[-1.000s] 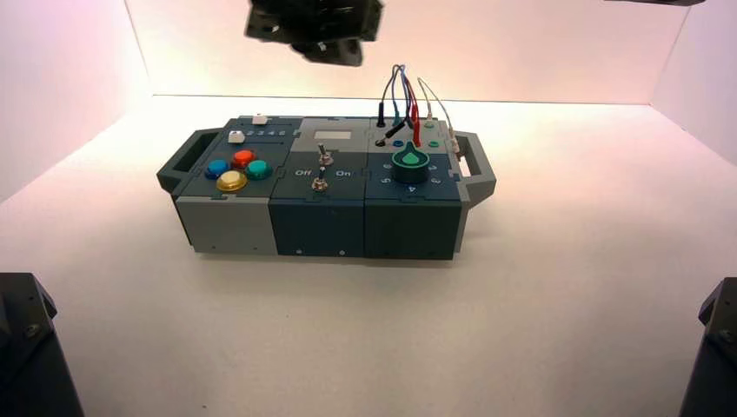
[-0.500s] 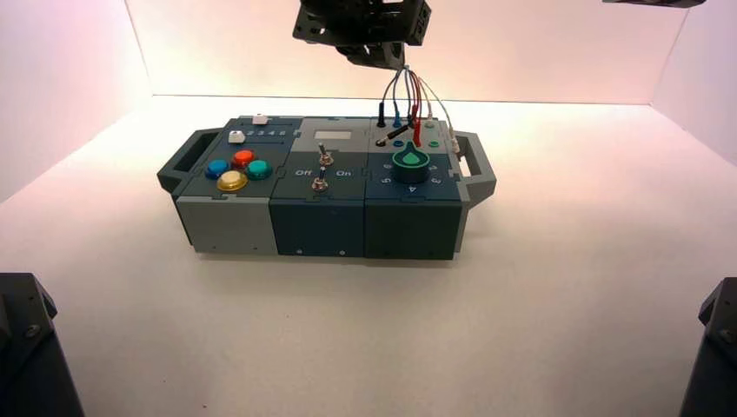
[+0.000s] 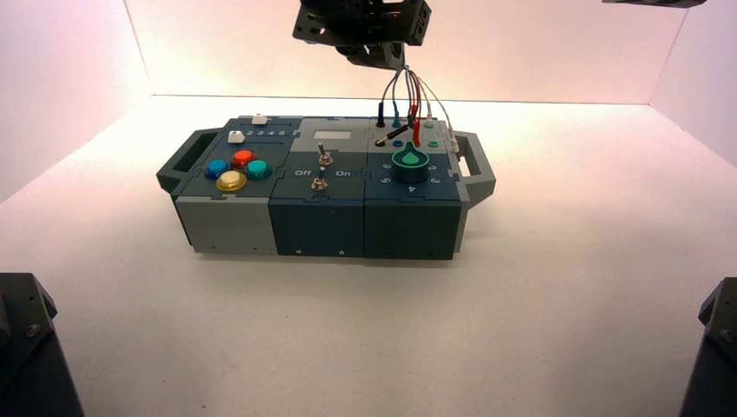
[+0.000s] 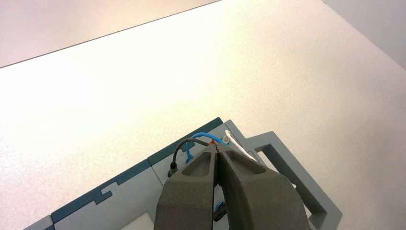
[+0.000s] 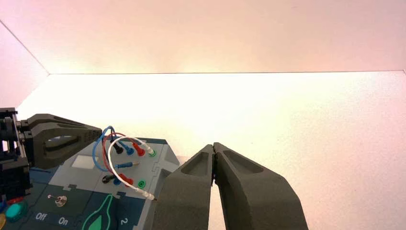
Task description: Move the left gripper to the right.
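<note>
My left gripper (image 3: pixel 375 57), a black blocky head, hangs high above the back right part of the box (image 3: pixel 322 217), just over the arching wires (image 3: pixel 408 91). In the left wrist view its fingers (image 4: pixel 191 191) are pressed together and hold nothing, with the wire plugs and the box's right handle (image 4: pixel 297 177) below. It also shows at the left of the right wrist view (image 5: pixel 88 135). My right gripper (image 5: pixel 213 146) is shut and empty, beside the box's right end; in the high view only a dark sliver of it (image 3: pixel 643 3) shows at the top right.
The box carries coloured buttons (image 3: pixel 236 168) on the left, two toggle switches (image 3: pixel 322 169) in the middle and a green knob (image 3: pixel 410 162) on the right. Black faceted blocks stand at the front corners (image 3: pixel 26 347) (image 3: pixel 717 339). White walls enclose the table.
My left gripper moved right, from above the box's left-middle to above the wires, between one second and half a second ago. It has held still since. The box has not moved.
</note>
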Available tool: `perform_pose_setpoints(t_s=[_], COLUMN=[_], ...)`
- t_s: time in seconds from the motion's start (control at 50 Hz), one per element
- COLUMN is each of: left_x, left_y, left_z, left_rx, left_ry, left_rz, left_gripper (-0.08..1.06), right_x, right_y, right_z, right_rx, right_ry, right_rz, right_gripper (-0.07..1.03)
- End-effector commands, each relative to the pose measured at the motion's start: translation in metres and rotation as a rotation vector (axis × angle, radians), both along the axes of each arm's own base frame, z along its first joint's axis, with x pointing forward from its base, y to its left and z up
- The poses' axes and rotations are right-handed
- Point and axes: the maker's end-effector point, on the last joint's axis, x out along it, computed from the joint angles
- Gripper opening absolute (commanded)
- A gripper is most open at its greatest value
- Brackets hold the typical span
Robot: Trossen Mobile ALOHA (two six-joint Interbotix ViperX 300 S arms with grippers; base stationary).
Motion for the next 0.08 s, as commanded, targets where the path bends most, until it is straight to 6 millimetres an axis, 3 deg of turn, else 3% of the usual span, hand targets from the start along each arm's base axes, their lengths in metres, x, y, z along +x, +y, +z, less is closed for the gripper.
perform_pose_setpoints(t_s=[0.02,0.08], left_x=[0.0045,0.0044], left_y=[-0.0058,-0.0058], left_z=[0.0206,0.0204], left_rx=[-0.034,-0.032], left_ry=[-0.041,-0.041], left_rz=[-0.004,-0.005], left_gripper=[-0.03,-0.03], right_x=[0.003,0.0032], right_y=[-0.0006,-0.0005], right_z=[0.0083,0.009], right_rx=[0.002,0.002], right_ry=[-0.025,-0.027], right_rz=[-0.005,-0.005], right_gripper=[-0.02,-0.02])
